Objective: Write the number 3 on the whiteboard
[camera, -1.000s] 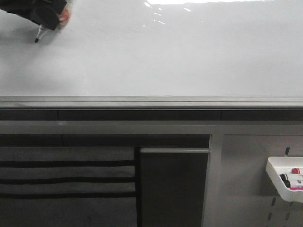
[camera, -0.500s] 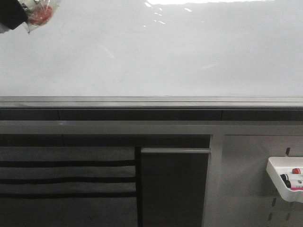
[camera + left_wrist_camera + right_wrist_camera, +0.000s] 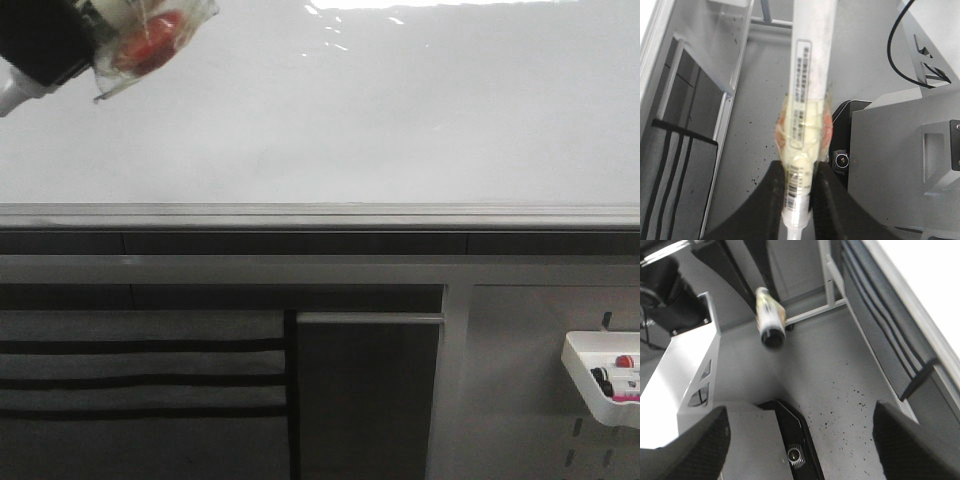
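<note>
Left gripper: clamping taped marker; tip, earlier near whiteboard, swinging away. Board unmarked; 3 pending. Right gripper: spread, empty.

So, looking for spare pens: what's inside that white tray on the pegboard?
The white tray holds a few markers lying flat: a red cap, a black cap and a pink one show. The tray's front wall and the picture edge hide the rest.
</note>
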Available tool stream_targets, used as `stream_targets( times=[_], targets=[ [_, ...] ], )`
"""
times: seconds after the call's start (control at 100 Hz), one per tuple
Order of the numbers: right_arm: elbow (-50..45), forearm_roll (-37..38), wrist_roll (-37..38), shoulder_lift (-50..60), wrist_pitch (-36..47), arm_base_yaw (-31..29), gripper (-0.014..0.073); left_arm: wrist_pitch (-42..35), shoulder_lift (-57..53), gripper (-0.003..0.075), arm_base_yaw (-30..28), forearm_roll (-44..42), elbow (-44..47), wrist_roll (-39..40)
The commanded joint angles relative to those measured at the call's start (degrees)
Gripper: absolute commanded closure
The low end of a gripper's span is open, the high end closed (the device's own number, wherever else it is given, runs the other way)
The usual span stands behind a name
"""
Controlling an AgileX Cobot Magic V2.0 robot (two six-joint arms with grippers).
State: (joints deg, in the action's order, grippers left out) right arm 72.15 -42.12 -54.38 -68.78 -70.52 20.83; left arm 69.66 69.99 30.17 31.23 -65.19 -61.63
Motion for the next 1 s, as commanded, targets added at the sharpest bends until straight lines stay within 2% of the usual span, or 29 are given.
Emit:
stream_targets(
  times=[0.0,0.19,0.31,0.45,0.72,0.99],
  targets=[
    [4.8,0.3,0.6,-2.1,0.7,3.9,0.0066,-1.6,-1.4,0.0738,1.6,2.8,-1.9,-0.1],
    [8.8,4.2,1.9,-6.9,1.6,14.2,0.0066,-1.6,-1.4,0.0738,1.8,2.8,-1.9,-0.1],
    [9.3,7.2,3.1,-8.7,4.5,18.1,0.0096,-1.6,-1.4,0.0738,1.8,2.8,-1.9,-0.1],
    [9.7,7.8,4.1,-10.8,6.0,19.2,0.0180,-1.6,-1.4,0.0738,1.8,2.8,-1.9,-0.1],
    [11.7,7.9,5.5,-13.5,6.4,19.2,0.0205,-1.5,-1.4,0.0738,1.8,2.8,-1.9,-0.1],
    [11.7,7.2,5.5,-13.7,6.2,19.2,0.0471,-1.5,-1.4,0.0738,1.8,2.2,-1.9,-0.1]
  ],
)
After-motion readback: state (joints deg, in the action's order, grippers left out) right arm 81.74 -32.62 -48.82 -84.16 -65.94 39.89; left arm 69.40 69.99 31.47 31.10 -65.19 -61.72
